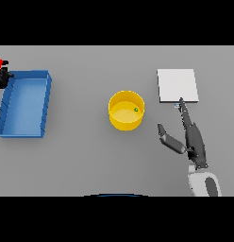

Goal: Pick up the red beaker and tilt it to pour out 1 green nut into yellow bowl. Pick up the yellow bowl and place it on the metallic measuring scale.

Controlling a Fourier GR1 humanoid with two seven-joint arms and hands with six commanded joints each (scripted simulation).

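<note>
The yellow bowl (126,111) stands at the table's middle with one small green nut (136,109) inside, near its right wall. The metallic scale (178,85), a pale square plate, lies to the bowl's upper right. My right hand (194,141) is open just below the scale. Its straight fingers point up at the scale's front edge and its thumb spreads left toward the bowl, a short gap away. At the far left edge my left hand (4,77) is shut on the red beaker (0,63), which is partly cut off by the view's edge.
A blue rectangular bin (45,101) sits on the left side of the table, right beside my left hand and the beaker. Grey tabletop lies between the bin and the bowl.
</note>
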